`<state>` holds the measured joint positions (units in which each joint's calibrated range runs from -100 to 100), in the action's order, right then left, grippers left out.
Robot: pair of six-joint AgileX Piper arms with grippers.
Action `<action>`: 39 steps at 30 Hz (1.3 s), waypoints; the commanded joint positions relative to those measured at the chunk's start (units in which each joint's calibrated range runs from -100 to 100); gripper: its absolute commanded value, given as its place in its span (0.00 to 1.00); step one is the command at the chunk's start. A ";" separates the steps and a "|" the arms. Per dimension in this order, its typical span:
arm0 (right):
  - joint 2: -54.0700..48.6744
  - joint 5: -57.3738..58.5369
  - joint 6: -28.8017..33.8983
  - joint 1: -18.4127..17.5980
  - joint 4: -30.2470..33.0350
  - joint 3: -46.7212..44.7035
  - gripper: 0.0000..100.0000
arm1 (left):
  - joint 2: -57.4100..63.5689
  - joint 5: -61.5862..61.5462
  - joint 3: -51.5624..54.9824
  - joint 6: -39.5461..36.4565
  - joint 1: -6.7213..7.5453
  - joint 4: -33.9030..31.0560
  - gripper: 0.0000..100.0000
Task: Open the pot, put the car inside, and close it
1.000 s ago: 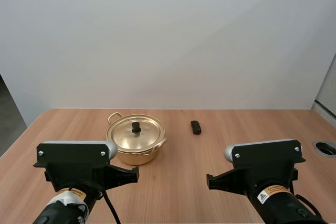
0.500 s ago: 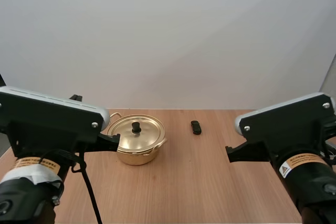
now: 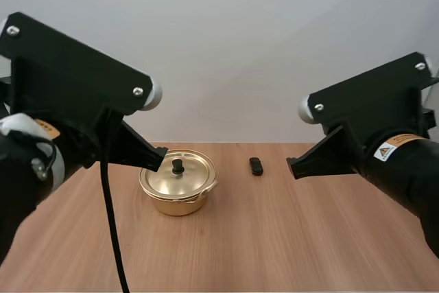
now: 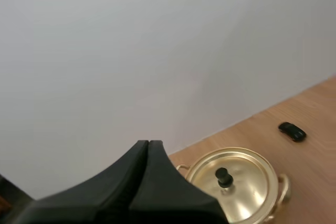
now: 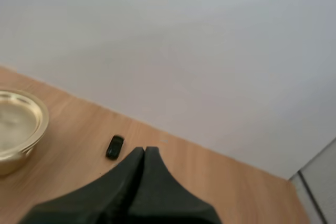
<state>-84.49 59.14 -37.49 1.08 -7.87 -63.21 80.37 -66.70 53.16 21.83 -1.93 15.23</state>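
Left gripper clenched on nothing, raised off the table, short of the pot; lid on. Car sits on the table right of the pot, apart from it. Right gripper also clenched empty, raised, short of the car.

Pot — glossy gold-toned metal, lid same; table — smooth matt wood grain.

Left arm, right arm: black, silver screws, grey caps, orange labels.
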 commanded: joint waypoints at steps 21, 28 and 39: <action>1.29 10.92 -2.98 1.79 -7.49 0.03 0.24 | -56.43 -5.12 -8.81 8.39 0.03 12.03 0.95; 1.29 11.72 -2.98 2.63 -7.71 -0.11 0.24 | -63.64 -7.71 -12.71 7.60 0.03 13.40 0.95; 1.29 11.89 -2.98 3.29 -7.76 -0.11 0.24 | -72.37 -5.61 -15.60 7.37 0.11 13.28 0.91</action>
<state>-83.11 71.05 -40.49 4.35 -15.67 -63.21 8.89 -73.39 37.61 29.24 -1.84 28.59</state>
